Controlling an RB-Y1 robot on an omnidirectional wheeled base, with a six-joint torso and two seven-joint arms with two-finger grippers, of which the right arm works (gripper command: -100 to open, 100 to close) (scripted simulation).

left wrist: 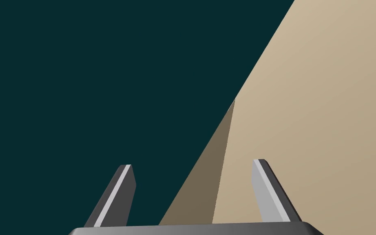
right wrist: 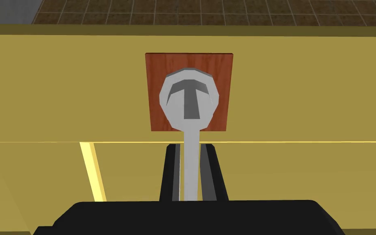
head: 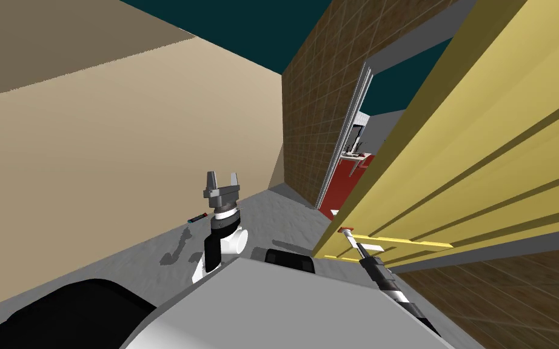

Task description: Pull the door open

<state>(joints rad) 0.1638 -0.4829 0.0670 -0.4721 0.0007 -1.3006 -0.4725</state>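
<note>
- Door [head: 484, 151], yellow with raised bands, is seen on the right. It is swung off the brown tiled wall [head: 314, 115], so that its free edge stands near the robot.
- A beige wall [head: 120, 151] is spread across the left and far side and is met by the tiled wall at a far corner.
- A grey floor [head: 272, 212] is laid between the two walls.
- A doorway [head: 357, 139] is uncovered in the tiled wall, far right, and a red surface [head: 339, 182] is seen through it.
- The left gripper [head: 222, 180] is held upright near the middle, well apart from the yellow panel. Its fingers [left wrist: 118, 196] are spread, with nothing between them.
- The right gripper [head: 363, 254] is set at the panel's near edge, and its jaws stand on the two sides of the handle [right wrist: 188, 102], with a narrow gap at each side.
- The handle is shown as a grey lever with a round hub, mounted on a square red-brown plate [right wrist: 154, 81].
- A small dark item [head: 196, 218] with red and blue ends is seen on the floor by the beige wall, left of the left arm.
</note>
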